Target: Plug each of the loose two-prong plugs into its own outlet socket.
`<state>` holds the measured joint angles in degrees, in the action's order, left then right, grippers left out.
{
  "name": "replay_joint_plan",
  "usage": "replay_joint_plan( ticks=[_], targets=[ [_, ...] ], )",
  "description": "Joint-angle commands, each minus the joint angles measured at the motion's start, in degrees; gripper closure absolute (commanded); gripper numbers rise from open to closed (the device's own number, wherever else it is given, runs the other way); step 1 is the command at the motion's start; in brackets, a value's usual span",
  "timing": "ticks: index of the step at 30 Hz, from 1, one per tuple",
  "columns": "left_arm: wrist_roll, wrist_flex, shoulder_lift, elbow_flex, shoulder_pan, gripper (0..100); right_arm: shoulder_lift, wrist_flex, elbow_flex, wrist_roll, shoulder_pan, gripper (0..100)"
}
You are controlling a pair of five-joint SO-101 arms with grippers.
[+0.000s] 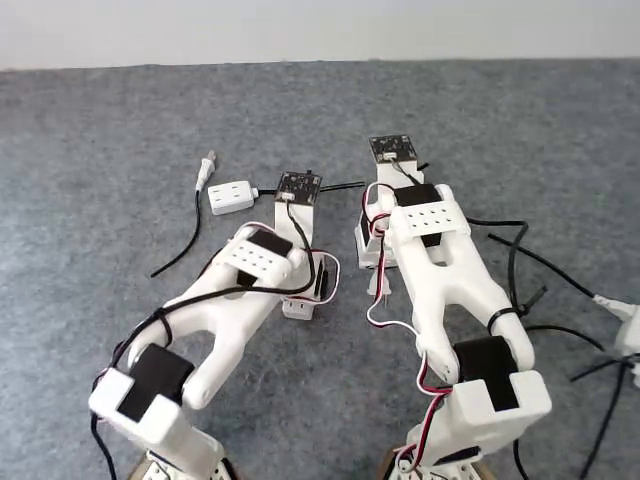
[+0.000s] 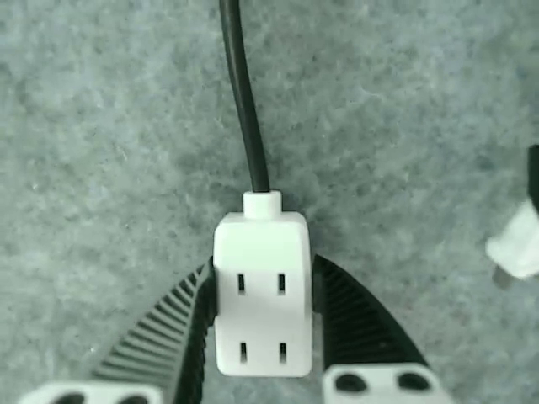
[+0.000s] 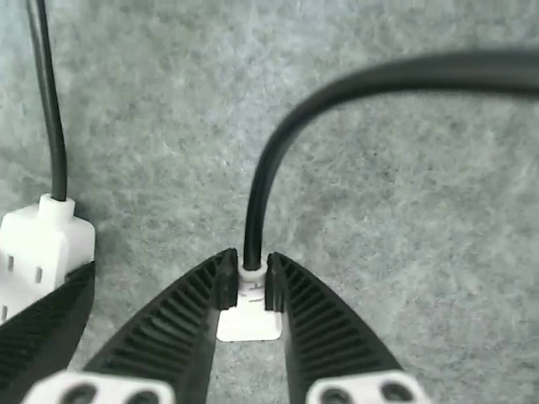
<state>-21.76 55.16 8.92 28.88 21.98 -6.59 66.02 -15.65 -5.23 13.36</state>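
While the left gripper (image 2: 262, 271) clamps the sides of a white plastic outlet block (image 2: 261, 290) with slotted sockets on a black cord (image 2: 244, 101), the right gripper (image 3: 249, 261) is pinched tight on a small white two-prong plug (image 3: 248, 318) at its cord end. Both seem to sit near the middle of the grey carpeted table (image 1: 100, 130).

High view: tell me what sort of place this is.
Probably a robotics test bench. Two white plastic robot arms stand on a grey felt-like tabletop; the left claw grips a white plastic outlet block, the right claw a small white plug on a black cord. Bare pale wall behind.
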Motion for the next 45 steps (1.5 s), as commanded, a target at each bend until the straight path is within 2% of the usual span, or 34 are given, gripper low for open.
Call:
replay_joint_plan(
  ticks=[1,9,15,17,25,28,30,38,41,45],
  targets=[
    [0.79,0.79,0.62,-2.68,-2.02,99,0.22,1.19,3.34,0.88,-0.13,91.1],
    [0.7,0.88,0.53,-2.86,-3.34,96,0.57,1.36,3.25,1.05,-0.13,89.8],
    [-5.89,2.46,0.53,-2.95,-5.19,71,0.57,1.36,3.08,0.88,-0.04,90.1],
    [-5.8,2.55,0.44,-2.95,-5.27,68,0.57,1.36,3.08,0.79,-0.04,90.2],
    [-4.04,3.43,-0.09,-2.95,-6.07,69,0.66,1.36,3.25,0.7,0.22,90.2],
    [-2.37,3.96,-4.75,-2.24,-7.82,71,0.84,1.36,3.6,0.7,-1.27,94.3],
    [-1.05,4.04,-9.76,-0.22,-9.49,74,0.75,1.36,4.4,0.7,-1.98,98.8],
    [0.26,-2.2,-27.25,15.6,-15.91,92,0.31,1.27,2.11,0.7,-2.42,98.4],
    [0.26,-4.75,-26.81,17.63,-17.85,97,0.04,1.36,1.67,0.7,-2.86,98.4],
    [0.35,-6.86,-22.15,15.43,-20.04,97,0.22,0.92,0.0,0.7,-4.53,98.4]
  ],
)
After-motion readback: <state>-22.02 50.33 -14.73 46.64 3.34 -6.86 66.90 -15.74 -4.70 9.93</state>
